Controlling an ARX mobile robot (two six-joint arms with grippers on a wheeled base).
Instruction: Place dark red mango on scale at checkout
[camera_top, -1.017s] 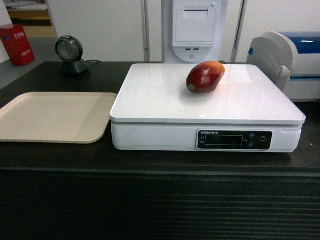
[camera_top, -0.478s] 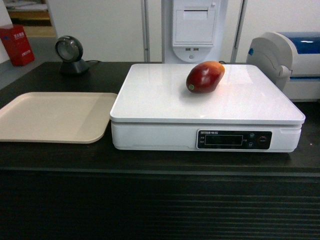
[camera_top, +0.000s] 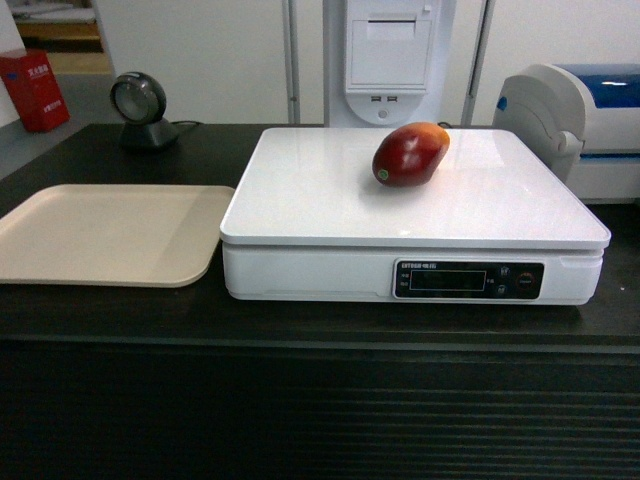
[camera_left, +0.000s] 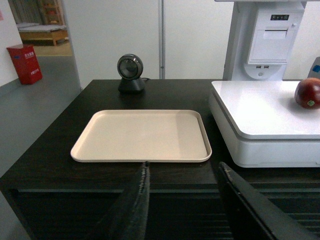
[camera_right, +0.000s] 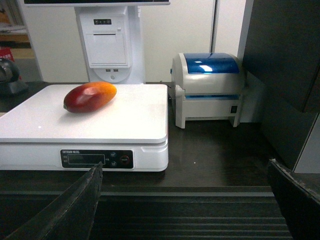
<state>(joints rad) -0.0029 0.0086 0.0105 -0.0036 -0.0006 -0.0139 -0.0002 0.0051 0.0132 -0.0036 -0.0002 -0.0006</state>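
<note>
One dark red mango (camera_top: 410, 154) on scale (camera_top: 330, 205), both claws clear

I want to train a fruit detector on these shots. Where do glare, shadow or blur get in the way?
Head view: ceiling light washes pale glare across the scale platter behind the dark red mango; the mango itself stays sharp, with a soft shadow beneath. Right wrist view: bright highlight on the printer lid; the near end effector fingers are dark and blurred. Left wrist view: mango cut by the right edge.

Scale (camera_left: 265, 125) cropped at right edge
</note>
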